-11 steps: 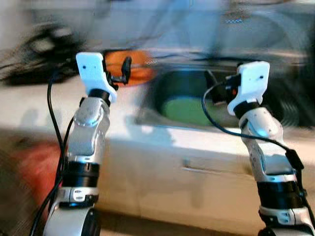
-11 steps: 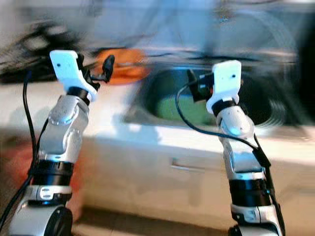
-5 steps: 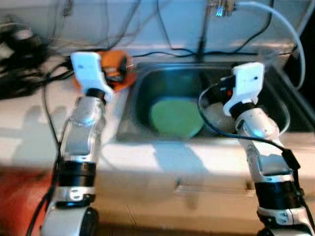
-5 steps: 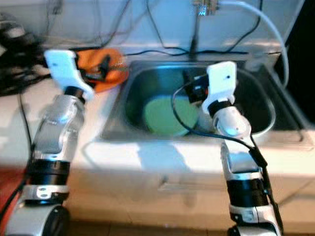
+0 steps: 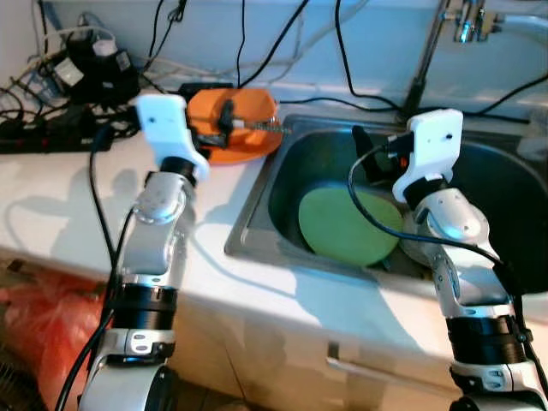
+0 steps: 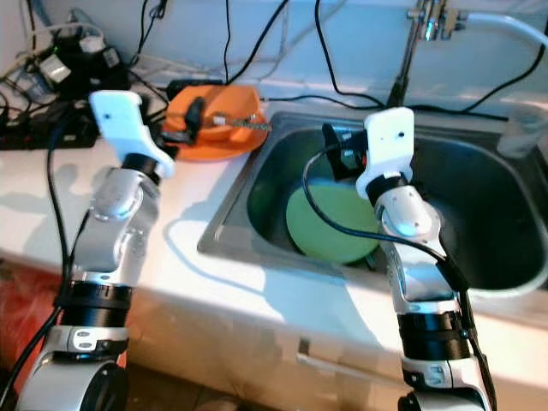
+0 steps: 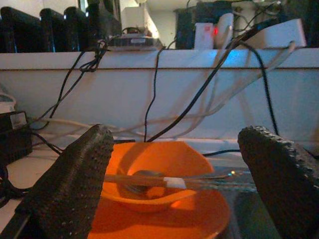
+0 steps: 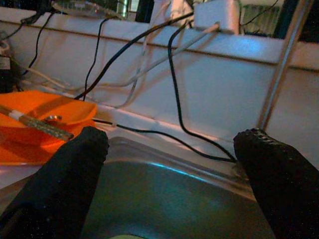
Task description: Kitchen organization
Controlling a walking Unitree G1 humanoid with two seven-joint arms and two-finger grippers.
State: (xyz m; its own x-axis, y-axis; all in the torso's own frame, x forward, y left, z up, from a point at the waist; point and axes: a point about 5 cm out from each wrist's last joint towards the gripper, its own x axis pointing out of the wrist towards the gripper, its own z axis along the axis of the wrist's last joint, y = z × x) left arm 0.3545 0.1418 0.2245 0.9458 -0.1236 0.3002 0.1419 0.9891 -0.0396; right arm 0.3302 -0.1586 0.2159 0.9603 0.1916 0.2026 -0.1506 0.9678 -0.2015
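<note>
A white table [image 5: 51, 205] carries a steel sink [image 5: 257, 205] set into it toward the right side. Inside the sink basin a green plate [image 5: 347, 227] leans at a tilt against the basin floor, and beside it, on the right, lies a pale bowl-like dish [image 5: 419, 248] partly hidden by the right arm.

On the table just beside the sink's back left corner stands an orange plate [image 5: 248, 145] with an orange bowl [image 7: 159, 164] on it. Across the bowl rests a pair of chopsticks with a pale band — a spoon's head lies in the bowl, and the chopsticks reach out toward the sink.

The left gripper [image 7: 174, 189] is raised over the table in front of the orange dishes, its black fingers [image 7: 75, 184] spread wide apart and empty, the bowl seen between them. The right gripper [image 8: 174, 184] is held up over the sink's front part, above the green plate; its fingers [image 8: 65, 179] are likewise parted, with nothing between them.

At the table's back left corner lies a tangle of black cables and power adapters [image 5: 86, 73], and more cables run along the white wall behind. A tap [image 5: 428, 51] rises behind the sink's back edge. A red bag [image 5: 43, 334] sits below the table's front edge on the left. No writing or label can be read anywhere.
</note>
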